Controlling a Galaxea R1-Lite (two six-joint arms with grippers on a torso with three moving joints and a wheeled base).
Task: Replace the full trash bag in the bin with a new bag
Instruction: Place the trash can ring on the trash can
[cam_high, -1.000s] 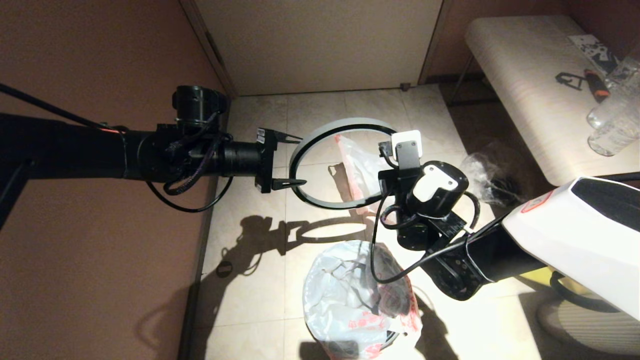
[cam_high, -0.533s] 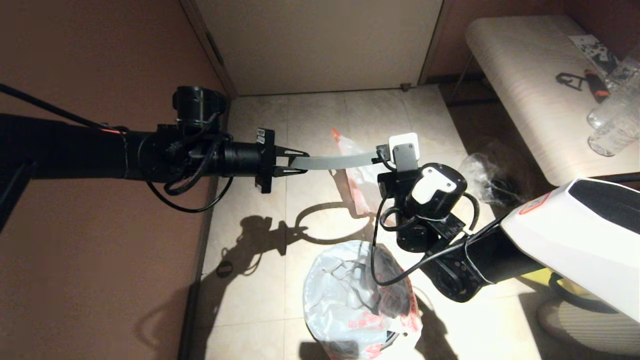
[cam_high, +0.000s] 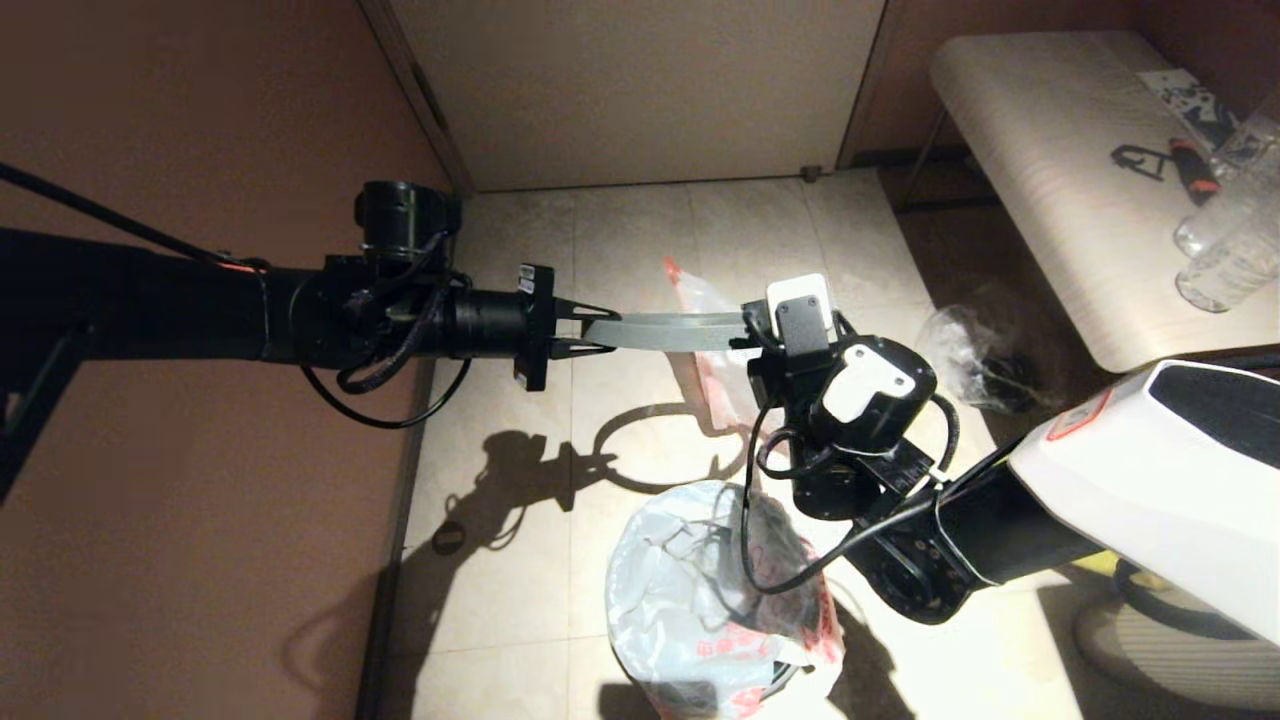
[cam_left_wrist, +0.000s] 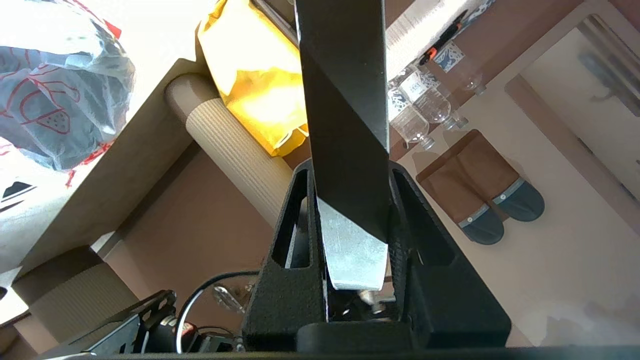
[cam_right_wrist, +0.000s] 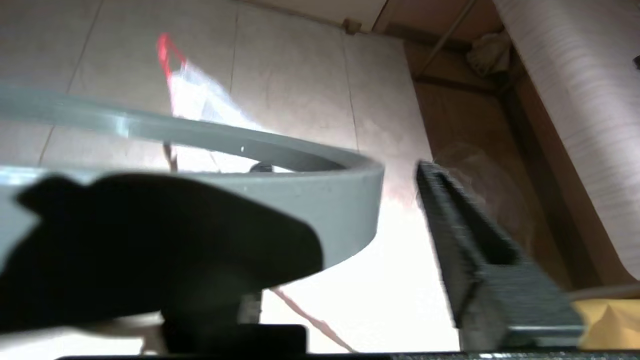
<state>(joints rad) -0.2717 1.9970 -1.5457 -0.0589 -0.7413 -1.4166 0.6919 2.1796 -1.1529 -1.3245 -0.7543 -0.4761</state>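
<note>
The grey rim hoop (cam_high: 660, 331) is shown held in mid-air, edge-on in the head view, well above the tiled floor (cam_high: 620, 225).

The left claw (cam_high: 597, 329), reaching in from 9 o'clock, is seen in the left wrist view closed narrowly on the hoop's band (cam_left_wrist: 350, 240), one finger on each face.

The right claw (cam_high: 745, 335) is placed at the hoop's opposite end, at 3 o'clock. In the right wrist view its jaws are seen standing wide, with one finger (cam_right_wrist: 480, 260) clear of the band (cam_right_wrist: 300, 200); the hoop is therefore judged to be carried by the left claw alone.

The bin (cam_high: 775, 680) is found at 6 o'clock, mostly hidden by the new bag (cam_high: 700, 600), milky white with red print, which is draped in and over it.

The full trash bag (cam_high: 715, 350), see-through with orange-pink handles, lies on the floor beyond the hoop, toward 12 o'clock.

A clear bag with dark contents (cam_high: 985, 350) rests at 3 o'clock beside the bench (cam_high: 1050, 160).

Risks: with a single narrow pinch, the hoop may swing or slip out. If it is lowered off-centre or tilted, the loose bag edges may be pushed into the bin or left unclamped. The right arm's cable (cam_high: 760, 520), hanging over the bag mouth, may snag the plastic.
</note>
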